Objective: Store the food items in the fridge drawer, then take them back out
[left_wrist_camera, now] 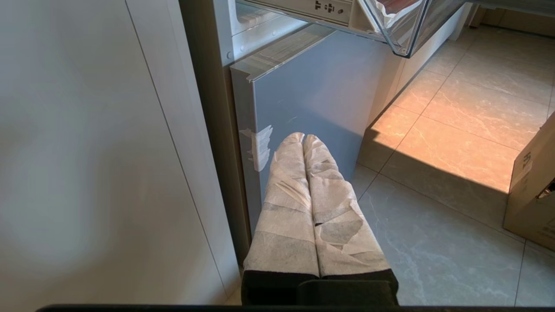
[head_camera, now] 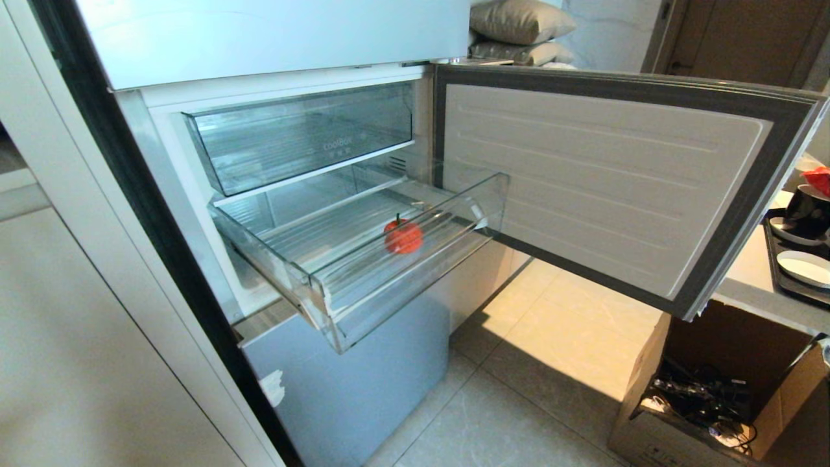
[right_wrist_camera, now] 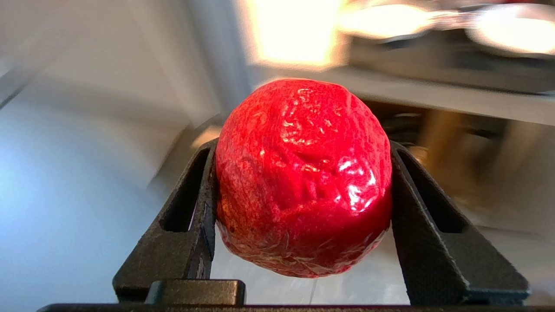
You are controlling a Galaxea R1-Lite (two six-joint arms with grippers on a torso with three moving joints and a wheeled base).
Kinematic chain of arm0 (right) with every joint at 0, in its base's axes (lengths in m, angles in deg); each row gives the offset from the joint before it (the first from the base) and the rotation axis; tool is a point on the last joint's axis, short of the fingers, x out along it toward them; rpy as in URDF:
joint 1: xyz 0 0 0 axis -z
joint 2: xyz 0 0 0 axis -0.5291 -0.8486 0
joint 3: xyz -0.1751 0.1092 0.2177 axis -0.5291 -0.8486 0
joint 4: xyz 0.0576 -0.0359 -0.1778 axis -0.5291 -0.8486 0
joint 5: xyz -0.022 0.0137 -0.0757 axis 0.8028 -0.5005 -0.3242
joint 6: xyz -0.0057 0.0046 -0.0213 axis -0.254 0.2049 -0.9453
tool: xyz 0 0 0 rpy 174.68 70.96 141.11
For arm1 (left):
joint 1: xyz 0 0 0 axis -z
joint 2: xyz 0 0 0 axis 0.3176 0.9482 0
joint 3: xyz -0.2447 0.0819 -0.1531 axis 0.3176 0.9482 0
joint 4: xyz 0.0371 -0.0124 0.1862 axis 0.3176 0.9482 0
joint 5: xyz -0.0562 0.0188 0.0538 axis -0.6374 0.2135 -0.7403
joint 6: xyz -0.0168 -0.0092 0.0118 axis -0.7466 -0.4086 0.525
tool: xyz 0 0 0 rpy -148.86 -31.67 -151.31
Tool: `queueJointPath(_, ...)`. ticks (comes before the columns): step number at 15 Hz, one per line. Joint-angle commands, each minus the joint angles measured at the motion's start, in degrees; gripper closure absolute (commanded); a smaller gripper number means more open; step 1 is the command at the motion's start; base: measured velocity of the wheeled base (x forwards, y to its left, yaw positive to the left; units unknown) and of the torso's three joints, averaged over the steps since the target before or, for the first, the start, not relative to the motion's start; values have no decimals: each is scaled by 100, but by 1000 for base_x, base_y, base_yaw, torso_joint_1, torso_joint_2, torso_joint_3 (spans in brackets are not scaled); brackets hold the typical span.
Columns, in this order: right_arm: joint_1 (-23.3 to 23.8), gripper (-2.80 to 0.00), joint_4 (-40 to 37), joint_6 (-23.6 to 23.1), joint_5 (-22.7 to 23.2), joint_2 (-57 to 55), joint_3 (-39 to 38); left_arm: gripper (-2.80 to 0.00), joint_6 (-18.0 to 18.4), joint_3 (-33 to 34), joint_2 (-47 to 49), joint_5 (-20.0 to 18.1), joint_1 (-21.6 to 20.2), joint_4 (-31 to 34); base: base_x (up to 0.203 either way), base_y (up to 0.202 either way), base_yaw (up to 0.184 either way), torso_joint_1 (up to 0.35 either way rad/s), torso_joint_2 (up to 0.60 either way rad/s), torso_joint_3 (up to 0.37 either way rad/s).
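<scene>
Gripping a glossy, wrinkled red fruit point(right_wrist_camera: 303, 177), the right gripper point(right_wrist_camera: 303, 208) has its two black fingers point(right_wrist_camera: 190, 216) pressed against the fruit's sides; the blurred background in the right wrist view shows a bright patch and a pale ledge, and I cannot tell where the gripper is in the room. It is out of the head view.

A drawer point(head_camera: 415, 259) of clear plastic stands pulled out from the fridge point(head_camera: 272, 39), its front wall chipped at the lower left corner. On its ribbed floor, near the middle and somewhat toward the right wall, lies a small red-orange tomato point(head_camera: 403, 237) with a short dark stem pointing up. Above it a taller clear bin point(head_camera: 298, 136) with faint lettering sits pushed in. The fridge door point(head_camera: 603, 188) hangs open to the right, its white ribbed lining framed by a grey seal.

The left gripper point(left_wrist_camera: 310, 203), wrapped in white tape, hangs low before the grey lower fridge front point(left_wrist_camera: 321, 95), fingers pressed together and holding nothing.

Pale stone tiles cover the floor point(head_camera: 532, 389), with a warm sunlit patch below the door. An open cardboard box point(head_camera: 720, 389) of dark cables stands at the right, under a counter point(head_camera: 752, 272) carrying a dark tray point(head_camera: 775, 259) with a black cup point(head_camera: 807, 207) and white dishes. Cushions point(head_camera: 519, 23) are stacked beyond the fridge.
</scene>
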Motion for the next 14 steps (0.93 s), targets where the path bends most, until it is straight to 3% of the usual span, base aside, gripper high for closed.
queueJointPath(1,1216,0,633,91,-18,-541,-143,0,-2,9,9,0,1,-2,0,0,0,0,0,0)
queueJointPath(3,1868,0,1264,141,-12,-1368,-173,0,-2,9,9,0,1,-2,0,0,0,0,0,0)
queueJointPath(6,2734,0,2852,147,21,-2684,-153,0,-2,9,9,0,1,-2,0,0,0,0,0,0)
queueJointPath(8,3470,0,3475,131,259,-3381,122,0,-2,9,9,9,1,-2,0,0,0,0,0,0)
queueJointPath(11,4220,0,3693,116,872,-4158,981,0,-2,9,9,2,1,-2,0,0,0,0,0,0)
queueJointPath(14,4396,0,3730,141,1049,-4708,1511,0,-2,9,9,0,1,-2,0,0,0,0,0,0)
